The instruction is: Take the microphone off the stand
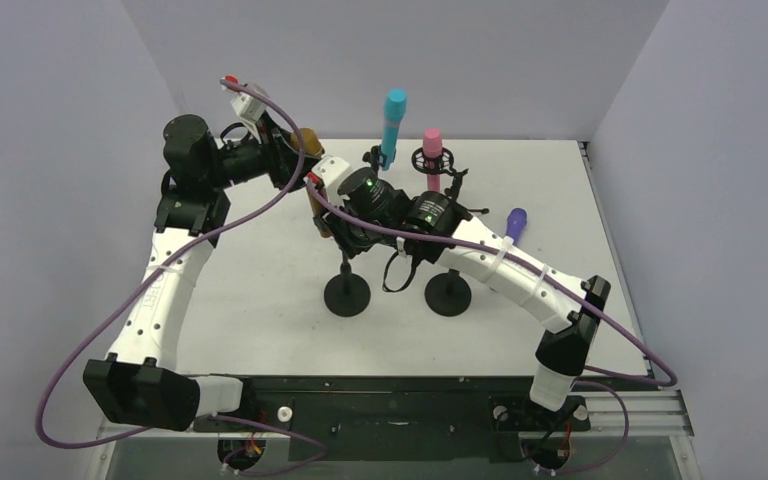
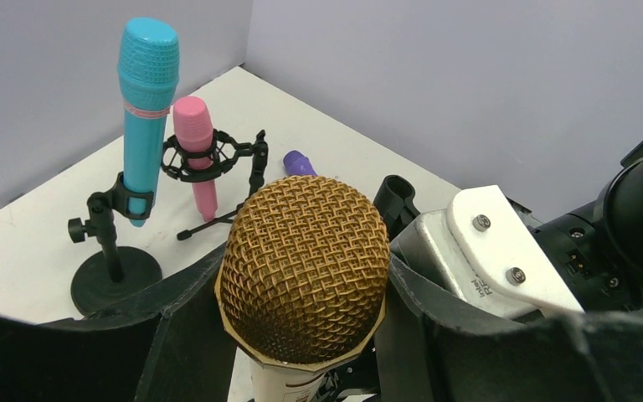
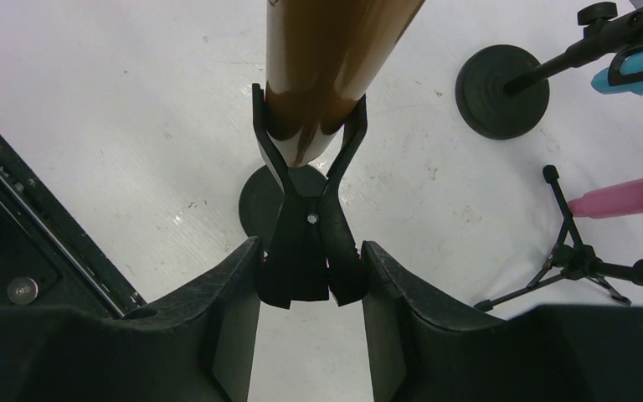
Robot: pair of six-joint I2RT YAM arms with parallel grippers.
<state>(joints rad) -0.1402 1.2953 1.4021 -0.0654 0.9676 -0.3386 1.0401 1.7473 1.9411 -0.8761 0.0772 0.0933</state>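
At counter (image 1: 260,300) centre, microphone (image 2: 303,268) clipped in stand (image 1: 347,294); behind it, second microphone (image 1: 393,120) standing upright, tripod-held microphone (image 1: 432,150) to its right, fourth microphone (image 1: 515,222) lying farther right.

A white, lightly scuffed bench (image 1: 260,260). Two round black stand bases sit side by side near its middle, the left base (image 1: 347,294) and the right base (image 1: 448,292). Behind them stands a small black tripod (image 3: 582,261), and a purple microphone (image 1: 515,222) lies toward the right

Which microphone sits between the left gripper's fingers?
The gold-mesh microphone; the fingers clasp it below its head, while the blue microphone and pink microphone stand apart, untouched.
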